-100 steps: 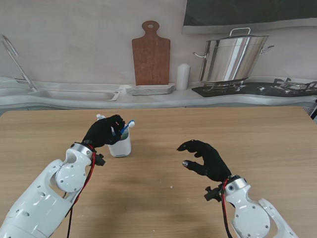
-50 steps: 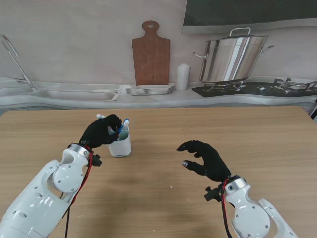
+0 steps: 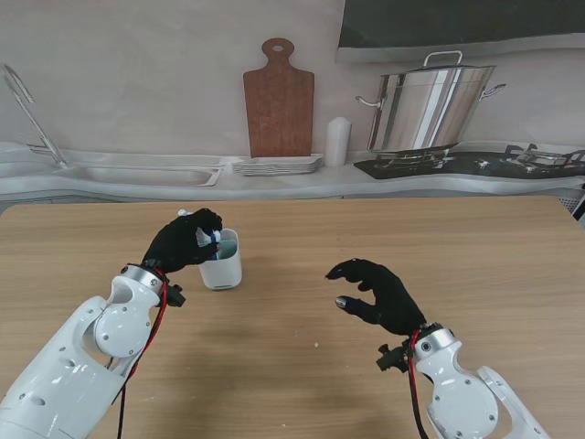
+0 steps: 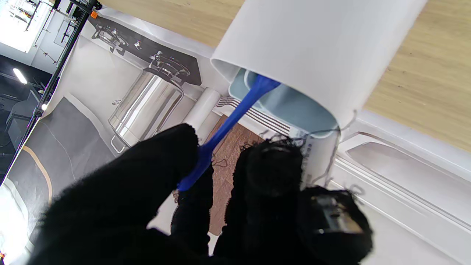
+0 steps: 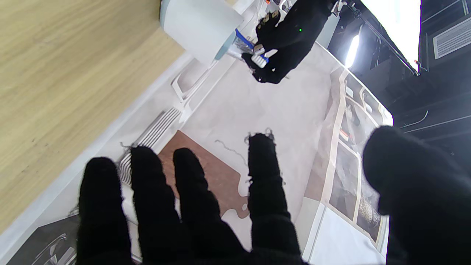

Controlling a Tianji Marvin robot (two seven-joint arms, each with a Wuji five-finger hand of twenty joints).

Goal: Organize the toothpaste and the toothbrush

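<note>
A white cup (image 3: 222,266) with a pale blue inside stands on the wooden table (image 3: 302,366), left of centre. My left hand (image 3: 186,241) is at the cup's rim, shut on a blue toothbrush (image 3: 213,237). In the left wrist view the toothbrush (image 4: 235,117) slants from my fingers (image 4: 154,176) down into the cup (image 4: 312,55). A white tube-like thing (image 4: 318,158), perhaps the toothpaste, shows behind my fingers at the rim. My right hand (image 3: 377,294) hovers open over the table's middle, holding nothing. The right wrist view shows the cup (image 5: 198,25) and the brush's white bristles (image 5: 259,60).
A printed kitchen backdrop runs along the table's far edge, with a sink (image 3: 137,174), cutting board (image 3: 279,101), stacked plates (image 3: 276,165) and a steel pot (image 3: 430,108). Bare wood lies between my two hands and to the right of the cup.
My left hand has shifted slightly left and swung the toothbrush, so its bristled end has gone from sticking out over the cup's right side to sitting by my fingers, outside the cup. The right hand has stayed still.
</note>
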